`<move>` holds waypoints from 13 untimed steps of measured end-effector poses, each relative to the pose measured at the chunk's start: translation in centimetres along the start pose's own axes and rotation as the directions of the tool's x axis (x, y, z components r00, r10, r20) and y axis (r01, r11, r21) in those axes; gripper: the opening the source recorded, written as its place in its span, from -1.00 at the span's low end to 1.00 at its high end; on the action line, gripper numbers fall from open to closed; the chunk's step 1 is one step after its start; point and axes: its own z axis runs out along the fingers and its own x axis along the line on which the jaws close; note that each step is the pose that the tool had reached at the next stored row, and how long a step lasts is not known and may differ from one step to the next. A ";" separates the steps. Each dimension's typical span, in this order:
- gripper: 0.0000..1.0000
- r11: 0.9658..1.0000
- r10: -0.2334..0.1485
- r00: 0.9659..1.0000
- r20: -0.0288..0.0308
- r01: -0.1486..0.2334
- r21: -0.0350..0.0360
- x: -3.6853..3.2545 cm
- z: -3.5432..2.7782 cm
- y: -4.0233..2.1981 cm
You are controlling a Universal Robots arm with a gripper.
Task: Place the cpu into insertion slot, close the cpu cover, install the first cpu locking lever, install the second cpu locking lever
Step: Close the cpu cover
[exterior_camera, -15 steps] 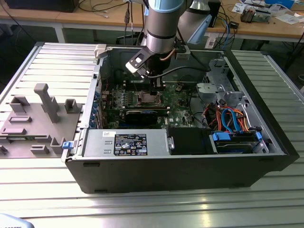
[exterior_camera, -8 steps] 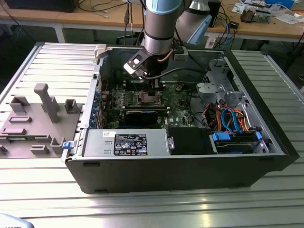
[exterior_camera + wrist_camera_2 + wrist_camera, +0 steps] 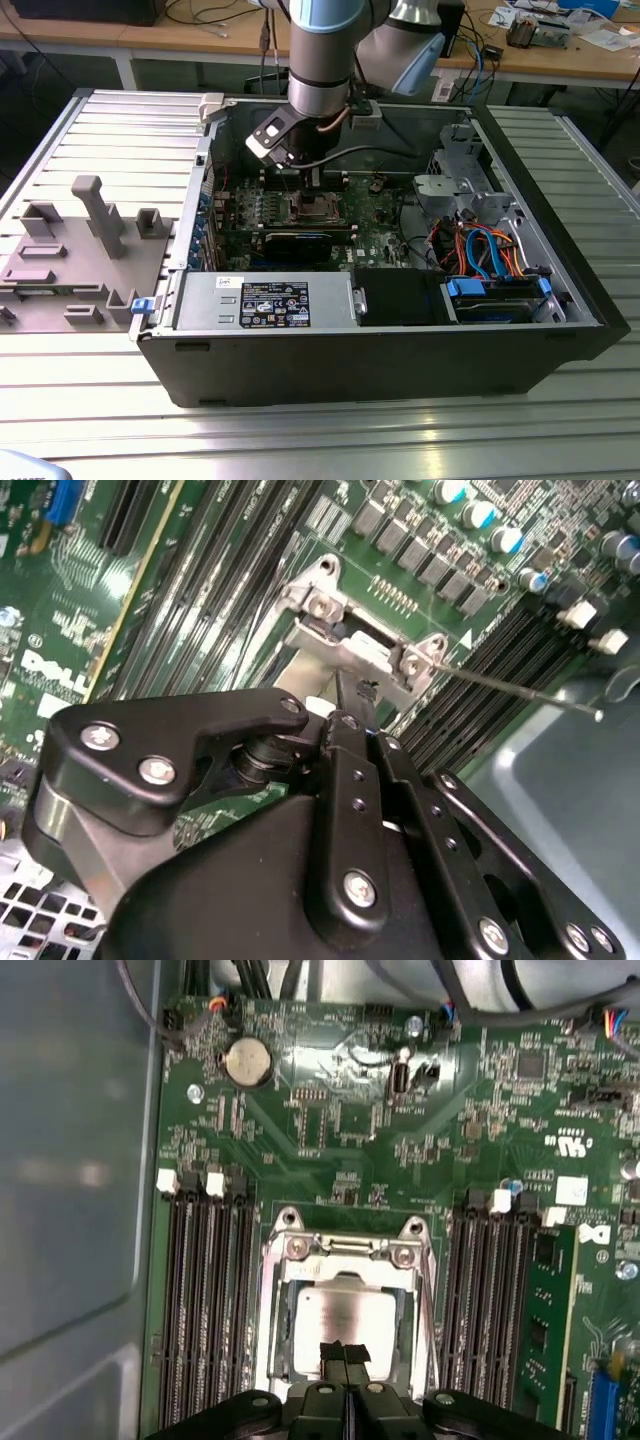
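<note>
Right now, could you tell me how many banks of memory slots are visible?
2, in the first wrist view: one memory bank on one side of the insertion slot, the other bank opposite.

I see my arm [image 3: 322,55] hanging in from the top of the exterior view. Its thick grey links are nearly upright, and a pale blue cap sits on the joint beside them. The wrist [image 3: 318,100] points straight down, and the black tool [image 3: 311,178] hangs below it, aimed downward. In the first wrist view, its two fingertips [image 3: 334,1353] press flat together with only a thin seam between them. In the second wrist view, the black linkage bars [image 3: 350,810] fold inward toward that same closed point.
</note>
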 end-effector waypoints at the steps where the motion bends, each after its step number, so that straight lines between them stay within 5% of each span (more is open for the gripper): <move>1: -0.79 1.000 0.000 1.000 0.000 0.000 0.000 0.00 0.10 -0.10; 13: -0.79 1.000 0.000 1.000 0.000 0.000 0.000 0.02 0.90 -0.75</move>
